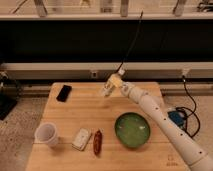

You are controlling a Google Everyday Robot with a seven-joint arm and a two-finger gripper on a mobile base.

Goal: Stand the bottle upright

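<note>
The bottle [105,92] is a small whitish shape held at the tip of my gripper [107,90], over the far middle of the wooden table [90,112]. It hangs tilted; how far above the tabletop it is, if at all, I cannot tell. My gripper is shut on it. The white arm [150,107] reaches in from the lower right, passing to the right of the green bowl.
A black phone [63,92] lies at the far left. A white cup [46,134] stands at the front left. A flat white block [81,139] and a reddish-brown oblong thing [97,142] lie in front. A green bowl [132,130] sits at the front right.
</note>
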